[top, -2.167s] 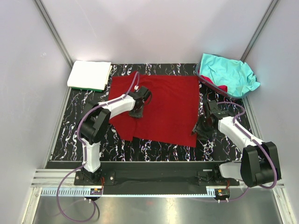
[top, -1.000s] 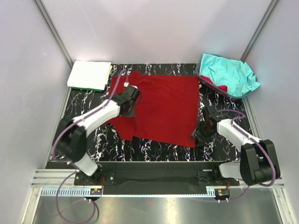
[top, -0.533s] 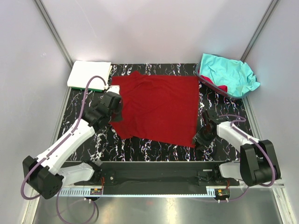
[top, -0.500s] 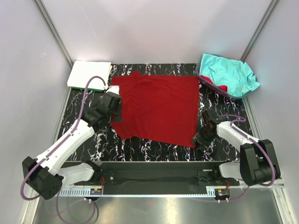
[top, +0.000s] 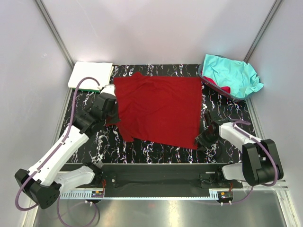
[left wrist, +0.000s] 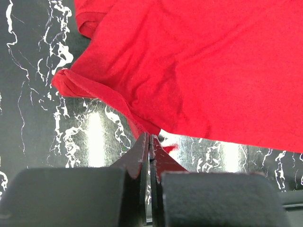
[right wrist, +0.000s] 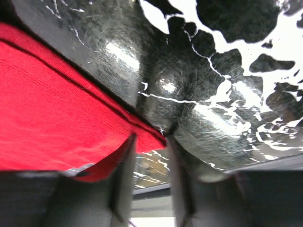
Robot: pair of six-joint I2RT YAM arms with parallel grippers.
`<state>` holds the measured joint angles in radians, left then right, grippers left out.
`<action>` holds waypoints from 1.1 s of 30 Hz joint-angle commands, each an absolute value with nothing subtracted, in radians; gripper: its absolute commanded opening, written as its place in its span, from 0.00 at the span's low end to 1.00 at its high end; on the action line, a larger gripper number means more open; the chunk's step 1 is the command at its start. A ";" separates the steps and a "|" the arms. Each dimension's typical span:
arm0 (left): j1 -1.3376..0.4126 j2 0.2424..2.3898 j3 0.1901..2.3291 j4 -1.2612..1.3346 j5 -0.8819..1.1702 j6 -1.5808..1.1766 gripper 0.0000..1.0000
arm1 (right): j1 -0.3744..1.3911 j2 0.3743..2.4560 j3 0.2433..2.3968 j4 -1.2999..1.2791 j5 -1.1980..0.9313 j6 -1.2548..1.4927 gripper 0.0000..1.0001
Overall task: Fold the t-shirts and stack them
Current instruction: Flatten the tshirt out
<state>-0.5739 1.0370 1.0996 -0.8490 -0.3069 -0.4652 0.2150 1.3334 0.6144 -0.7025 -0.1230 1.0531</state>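
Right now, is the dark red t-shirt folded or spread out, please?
Spread out: the dark red t-shirt lies as one flat sheet on the mat, only its left edge rumpled.

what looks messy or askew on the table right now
The dark red cloth t-shirt lies askew on the black marbled mat: its near edge slants and its left side is bunched. The turquoise cloth t-shirt sits crumpled in a heap at the far right corner.

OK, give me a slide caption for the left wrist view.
Left pincer shut on the hem of the dark red t-shirt, which lies spread over the black marbled mat.
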 commanded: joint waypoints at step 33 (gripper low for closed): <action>-0.518 0.973 1.819 -0.598 -0.482 -0.066 0.00 | 0.215 1.082 1.414 -0.776 -0.054 0.652 0.00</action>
